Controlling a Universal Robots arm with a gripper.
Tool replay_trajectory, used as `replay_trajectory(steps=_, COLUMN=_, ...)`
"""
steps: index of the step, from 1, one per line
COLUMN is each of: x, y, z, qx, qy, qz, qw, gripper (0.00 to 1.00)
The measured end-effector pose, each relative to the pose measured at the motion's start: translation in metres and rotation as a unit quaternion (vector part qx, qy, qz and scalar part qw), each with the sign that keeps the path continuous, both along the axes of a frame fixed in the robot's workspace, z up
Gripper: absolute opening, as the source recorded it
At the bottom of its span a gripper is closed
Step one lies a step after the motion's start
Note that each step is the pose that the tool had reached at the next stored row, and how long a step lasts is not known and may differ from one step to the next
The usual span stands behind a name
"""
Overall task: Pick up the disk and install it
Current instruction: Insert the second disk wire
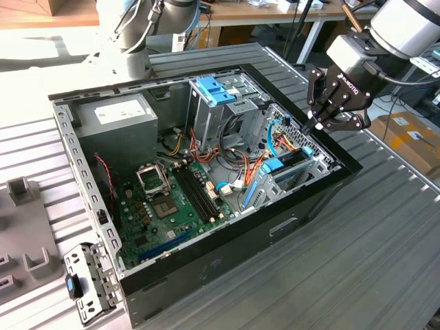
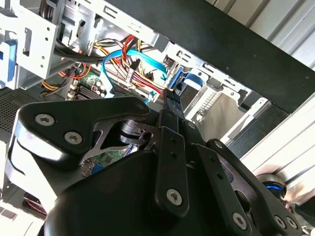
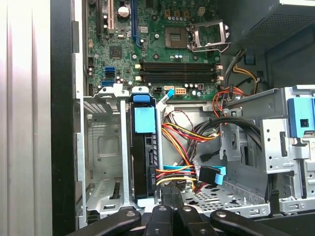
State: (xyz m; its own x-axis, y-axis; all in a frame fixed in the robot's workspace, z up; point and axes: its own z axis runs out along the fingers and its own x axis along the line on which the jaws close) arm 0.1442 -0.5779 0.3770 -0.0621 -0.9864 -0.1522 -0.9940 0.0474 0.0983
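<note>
With its fingers closed on nothing, the gripper hangs over the disk, already seated on edge in the bay at the case's four o'clock corner, and could snag the cables alongside.

In the second wrist view the gripper body covers most of the computer case interior. In the first wrist view the disk stands edge-on in its bay, label unseen, lower end just left of the fingers, which the frame edge cuts off
</note>
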Motion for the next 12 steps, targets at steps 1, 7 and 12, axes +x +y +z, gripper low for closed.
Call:
replay_trajectory(steps=1, x=0.0, y=0.0, z=0.0, qx=0.0, qy=0.0, qz=0.0, qw=1.0, gripper=0.11)
replay_trajectory(steps=7, x=0.0, y=0.0, z=0.0001, qx=0.0, qy=0.0, qz=0.0, qw=1.0, gripper=0.11)
replay_trajectory(steps=12, x=0.0, y=0.0001, z=0.0208, qx=0.0, qy=0.0, qz=0.0, qw=1.0, gripper=0.42)
